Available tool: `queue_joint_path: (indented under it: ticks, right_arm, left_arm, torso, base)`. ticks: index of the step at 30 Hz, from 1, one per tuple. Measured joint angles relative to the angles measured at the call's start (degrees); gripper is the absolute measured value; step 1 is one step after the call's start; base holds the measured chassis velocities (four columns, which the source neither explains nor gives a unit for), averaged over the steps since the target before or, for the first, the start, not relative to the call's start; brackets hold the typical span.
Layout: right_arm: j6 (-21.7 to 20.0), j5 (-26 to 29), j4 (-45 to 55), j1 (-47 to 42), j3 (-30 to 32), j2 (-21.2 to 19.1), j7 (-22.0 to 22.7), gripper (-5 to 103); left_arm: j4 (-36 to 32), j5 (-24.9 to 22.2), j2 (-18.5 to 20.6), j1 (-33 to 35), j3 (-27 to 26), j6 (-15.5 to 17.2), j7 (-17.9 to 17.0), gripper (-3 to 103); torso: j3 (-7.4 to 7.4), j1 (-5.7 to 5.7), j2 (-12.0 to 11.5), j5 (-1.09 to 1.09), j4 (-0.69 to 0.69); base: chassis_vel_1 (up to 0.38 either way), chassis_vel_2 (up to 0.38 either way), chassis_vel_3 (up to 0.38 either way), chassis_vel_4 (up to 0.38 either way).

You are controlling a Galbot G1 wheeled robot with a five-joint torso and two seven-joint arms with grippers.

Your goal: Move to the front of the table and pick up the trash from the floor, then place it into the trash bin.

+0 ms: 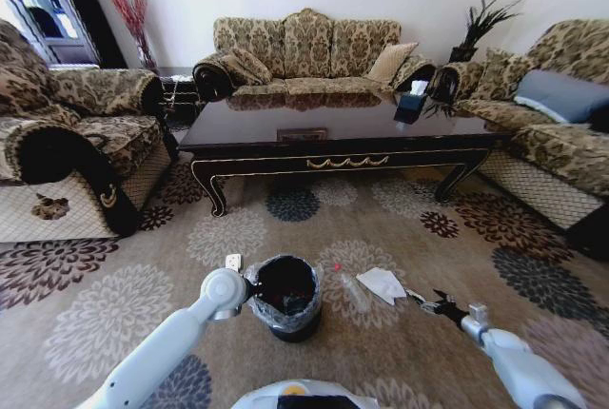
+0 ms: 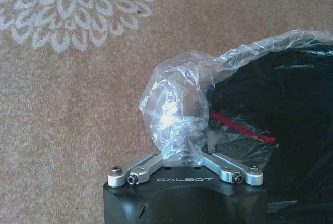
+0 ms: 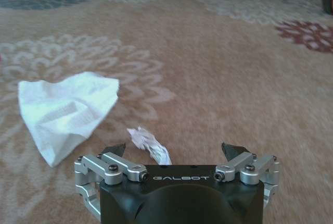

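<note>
Hovering low w/ fingers spread, right gripper (image 3: 174, 153) nears shiny scrap (image 3: 149, 145) on carpet; bottle (image 1: 350, 285), paper (image 3: 65, 110) also unpicked. Left gripper (image 2: 183, 156) pinches liner (image 2: 177, 110) at bin (image 1: 286, 297).

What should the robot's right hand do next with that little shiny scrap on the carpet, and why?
Probably ease the right gripper forward and down, then close its fingers on the small shiny scrap. The fingers are spread wide and the scrap lies on the carpet just ahead, nearer one finger, beside the crumpled white paper. The left gripper is pinching the liner of the trash bin.
</note>
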Motion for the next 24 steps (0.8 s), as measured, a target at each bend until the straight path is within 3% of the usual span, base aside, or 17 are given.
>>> queue_joint_path:
  ticks: [15, 23, 24]
  right_arm:
    - [-0.5, -1.0, -4.3, 2.9, 0.0, 1.6, 1.7, 100]
    - [0.6, -5.9, -4.0, 2.3, 0.1, 2.2, 3.0, 102]
    - [0.6, -6.4, -4.0, 2.3, 0.1, 2.3, 3.4, 99]
  left_arm:
    - [-0.6, 0.0, 0.5, 0.2, -0.5, 0.0, 0.1, 0]
    - [-0.7, 0.0, 0.5, 0.0, -0.5, 0.0, 0.1, 0]
    - [-0.7, 0.0, 0.5, 0.0, -0.5, 0.0, 0.1, 0]
  torso:
    - [0.00, 0.00, 0.0, 0.00, 0.00]
    - [0.00, 0.00, 0.0, 0.01, 0.01]
    - [0.00, 0.00, 0.0, 0.01, 0.00]
  base:
    - [0.000, 0.000, 0.000, 0.000]
    - [0.000, 0.000, 0.000, 0.000]
    - [0.000, 0.000, 0.000, 0.000]
